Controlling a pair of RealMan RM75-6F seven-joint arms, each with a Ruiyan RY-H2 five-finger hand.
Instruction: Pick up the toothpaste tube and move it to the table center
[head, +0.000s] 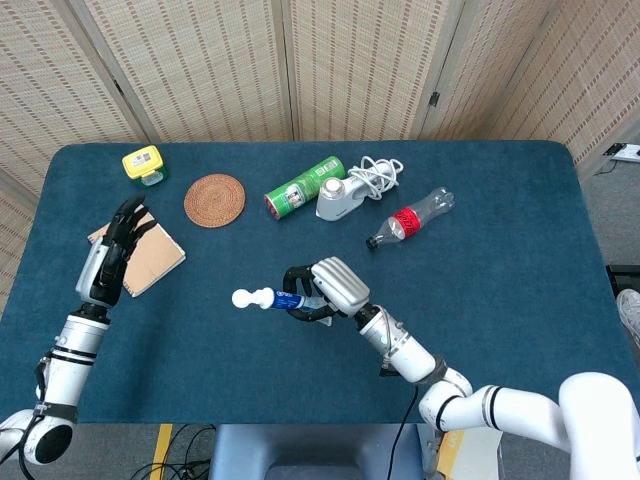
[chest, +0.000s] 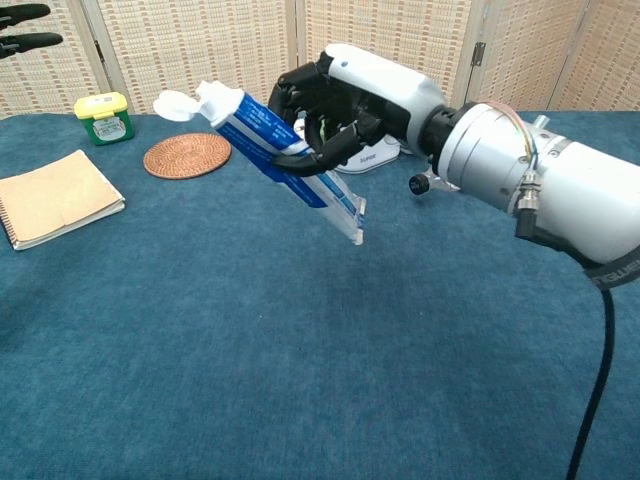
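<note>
The blue and white toothpaste tube (head: 268, 298) (chest: 262, 140) hangs in the air above the middle of the blue table (head: 520, 240), white cap pointing left. My right hand (head: 328, 287) (chest: 345, 100) grips it around the body with its fingers curled over it. Raised above the tan notebook (head: 135, 247) at the left, my left hand (head: 112, 252) holds nothing, fingers apart; only its fingertips (chest: 22, 26) show at the top left of the chest view.
Along the far side lie a yellow-lidded green box (head: 143, 164), a woven coaster (head: 214, 200), a green can (head: 302, 186), a white garment steamer with cord (head: 345, 196) and a plastic bottle with a red label (head: 408, 218).
</note>
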